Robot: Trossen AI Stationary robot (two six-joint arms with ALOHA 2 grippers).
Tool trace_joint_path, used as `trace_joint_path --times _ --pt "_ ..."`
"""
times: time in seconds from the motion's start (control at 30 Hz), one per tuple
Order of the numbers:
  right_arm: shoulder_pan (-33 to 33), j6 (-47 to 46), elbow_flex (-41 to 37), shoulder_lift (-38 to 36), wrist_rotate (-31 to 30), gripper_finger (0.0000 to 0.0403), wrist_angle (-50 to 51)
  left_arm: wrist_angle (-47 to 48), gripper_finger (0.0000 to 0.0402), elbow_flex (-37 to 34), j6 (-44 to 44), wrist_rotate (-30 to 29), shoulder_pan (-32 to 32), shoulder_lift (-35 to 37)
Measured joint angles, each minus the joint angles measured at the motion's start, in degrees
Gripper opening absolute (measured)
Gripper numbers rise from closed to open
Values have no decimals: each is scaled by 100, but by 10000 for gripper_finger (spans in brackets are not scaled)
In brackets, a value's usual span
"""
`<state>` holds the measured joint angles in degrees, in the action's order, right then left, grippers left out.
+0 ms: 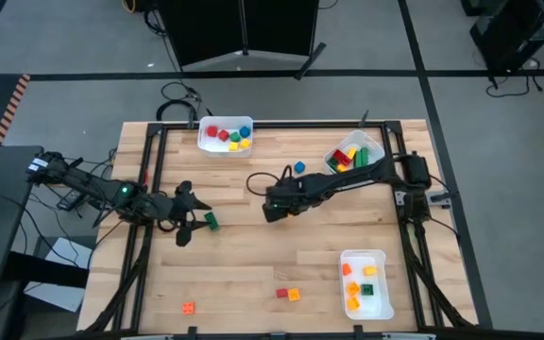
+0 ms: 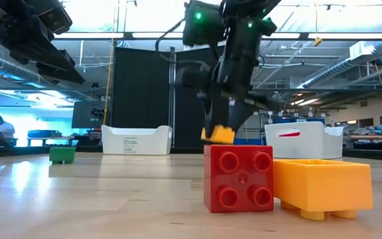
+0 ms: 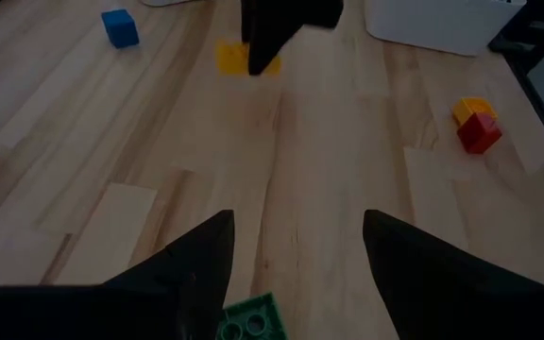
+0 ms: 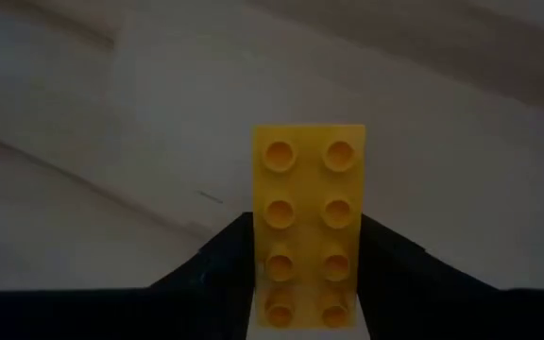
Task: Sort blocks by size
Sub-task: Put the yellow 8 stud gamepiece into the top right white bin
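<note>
My right gripper (image 1: pixel 274 210) hangs over the middle of the table, shut on a yellow brick (image 4: pixel 310 208) with two rows of studs. The low view shows this brick (image 2: pixel 217 135) just above the wood. My left gripper (image 3: pixel 296 246) waits open at the table's left, with a green block (image 3: pixel 250 319) lying on the table beside its fingers (image 1: pixel 212 221). Loose blocks lie flat on the table: a blue one (image 1: pixel 298 167), a red and orange pair (image 1: pixel 288 294) and an orange one (image 1: pixel 189 307). My right gripper pinches the yellow brick's two long sides (image 4: pixel 258 274) between its two fingers, near one end. The fingers (image 4: pixel 217 260) come steeply from above, and the studded top faces the wrist camera. The brick is lifted clear of the table, slightly tilted in the low view.
Three white bins holding blocks stand on the table: one at the far edge (image 1: pixel 225 134), one at far right (image 1: pixel 354 156), one at near right (image 1: pixel 366 283). Close to the low camera stand a red block (image 2: pixel 239 178) and an orange block (image 2: pixel 323 186).
</note>
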<state>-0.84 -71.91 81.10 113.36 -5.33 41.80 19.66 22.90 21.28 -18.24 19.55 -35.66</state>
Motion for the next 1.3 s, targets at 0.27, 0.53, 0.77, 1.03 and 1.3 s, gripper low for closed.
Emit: trace_joint_path --times 0.27,0.53,0.77,1.03,1.3 --pt "138 440 2 -960 -335 165 400 -2 243 0 5 2 -2 0" --pt "878 1047 11 -2131 -958 154 1545 -100 243 0 42 2 -2 0" --pt "2335 1943 11 -2768 -1006 156 2646 -102 243 0 478 -461 -2 0" --pt "3944 3308 1 -2647 -510 157 3112 -101 243 0 658 -1299 -4 0" --pt "4628 3658 -1182 -2457 -152 157 2638 -130 243 1 719 -1473 -4 0"
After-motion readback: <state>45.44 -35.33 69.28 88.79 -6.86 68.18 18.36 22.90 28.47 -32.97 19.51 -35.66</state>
